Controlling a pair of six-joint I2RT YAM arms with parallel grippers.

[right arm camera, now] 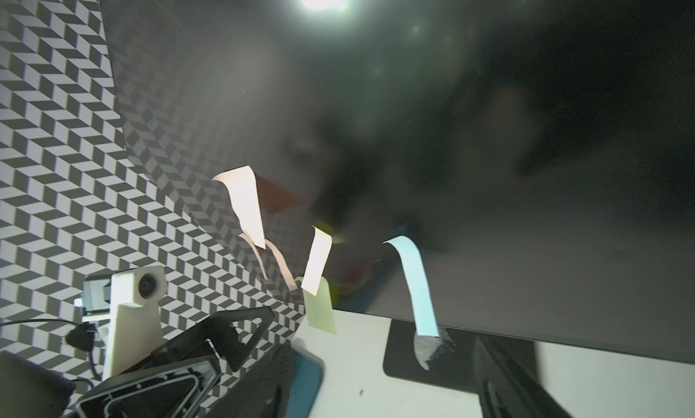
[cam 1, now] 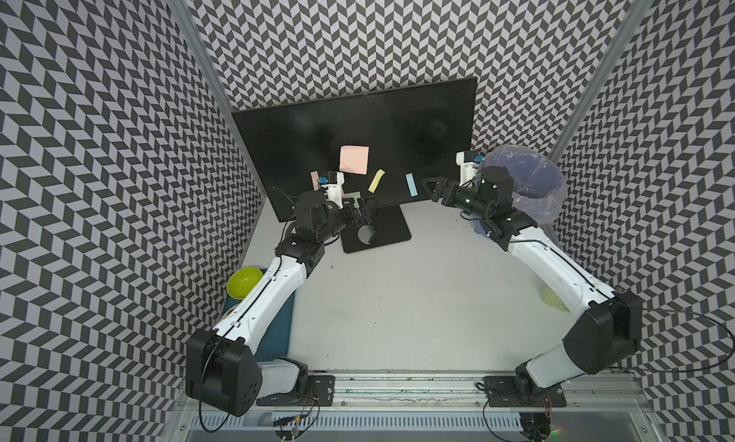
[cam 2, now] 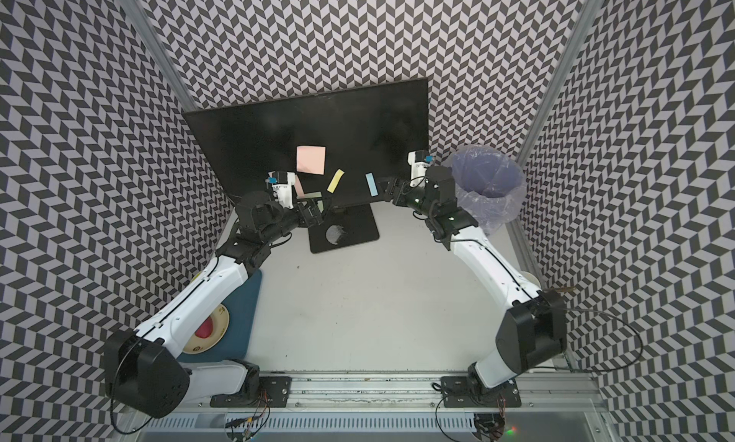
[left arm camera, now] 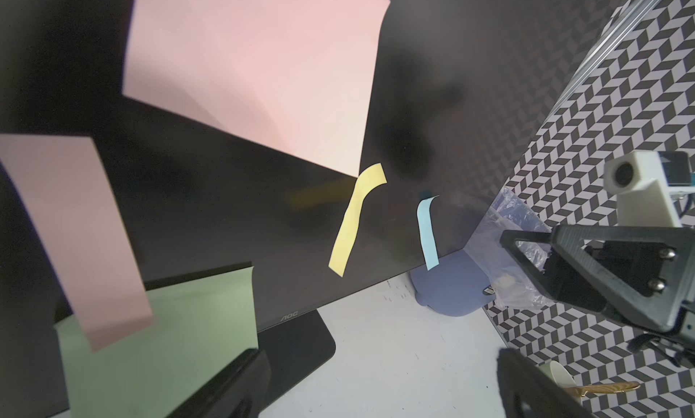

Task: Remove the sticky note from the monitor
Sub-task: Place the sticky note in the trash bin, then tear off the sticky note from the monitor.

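Left claw [cam 1: 368, 211] spread beside green note [left arm camera: 169, 322] at monitor [cam 1: 397, 134] lower edge; right claw [cam 1: 429, 187] spread, empty, near blue note [cam 1: 411, 184], frame centre-right.

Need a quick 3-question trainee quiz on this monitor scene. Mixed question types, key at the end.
1. How many paper notes are stuck on the monitor?
2. True or false: the jaws of the left arm and of the right arm both stand open.
3. Which is nearest the left arm's jaws? A yellow note; B green note; C blue note.
Key: 1 six; 2 true; 3 B.
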